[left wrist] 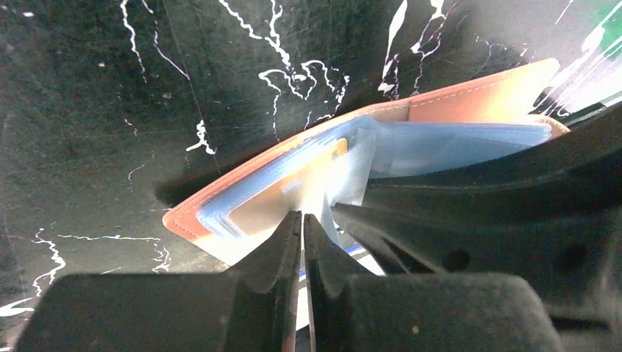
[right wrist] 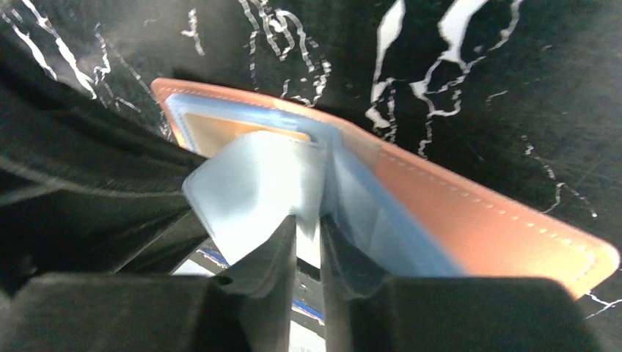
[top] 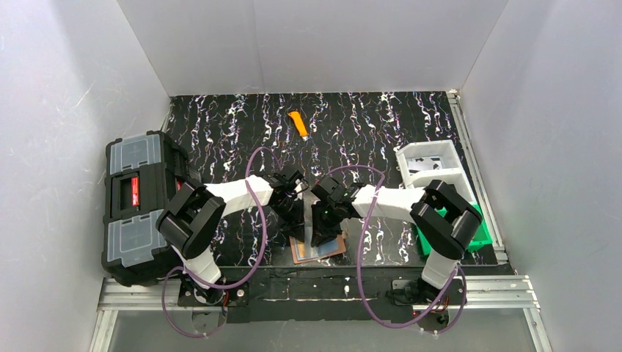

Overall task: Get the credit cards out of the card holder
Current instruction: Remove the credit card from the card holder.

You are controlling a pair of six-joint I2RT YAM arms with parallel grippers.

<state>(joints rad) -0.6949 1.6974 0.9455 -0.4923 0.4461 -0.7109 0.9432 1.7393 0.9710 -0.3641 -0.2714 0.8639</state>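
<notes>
The brown card holder [top: 320,249] lies open at the table's near edge, its clear blue-tinted sleeves showing. It also shows in the left wrist view [left wrist: 469,99] and the right wrist view [right wrist: 484,227]. The orange-tan card [left wrist: 282,196] sits in a sleeve and also shows in the right wrist view [right wrist: 213,128]. A pale blue-grey card [right wrist: 246,183] stands lifted out of the fold. My right gripper [right wrist: 308,220] is opening at its lower edge. My left gripper [left wrist: 302,216] is shut on a thin clear sleeve edge of the holder. Both grippers [top: 293,218] [top: 323,224] meet over the holder.
A big black toolbox [top: 139,205] stands at the left. An orange utility knife [top: 298,124] lies at the far middle. A white bin [top: 433,167] and a green tray [top: 480,235] stand at the right. The right gripper's fingers [left wrist: 411,227] crowd beside my left fingers.
</notes>
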